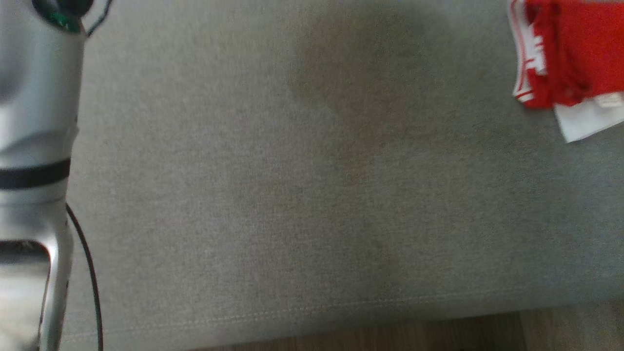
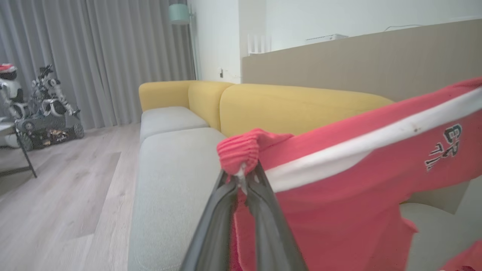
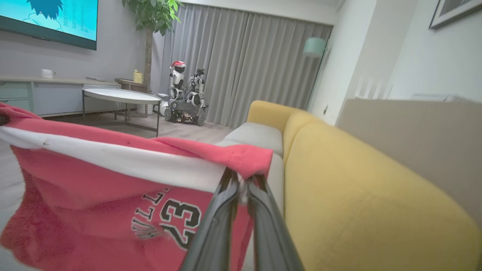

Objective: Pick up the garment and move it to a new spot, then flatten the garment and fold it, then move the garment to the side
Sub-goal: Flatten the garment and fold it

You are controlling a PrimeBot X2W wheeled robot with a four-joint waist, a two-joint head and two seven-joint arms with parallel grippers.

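Note:
A red jersey (image 2: 339, 203) with a white band and a black "23" hangs stretched in the air above the sofa. In the left wrist view my left gripper (image 2: 244, 176) is shut on a bunched red corner of it. In the right wrist view the jersey (image 3: 94, 180) droops to the left, and my right gripper (image 3: 243, 181) is shut on its other top corner, beside the yellow backrest. The head view has my pale left forearm (image 1: 36, 122) along its left edge, its fingers out of frame.
The grey sofa seat (image 1: 292, 195) spreads below, with wooden floor past its front edge. A red and white cloth bundle (image 1: 570, 53) lies at the seat's top right. The yellow backrest (image 3: 357, 188) runs alongside. A round table (image 3: 120, 97) and toy robots (image 3: 186, 96) stand farther off.

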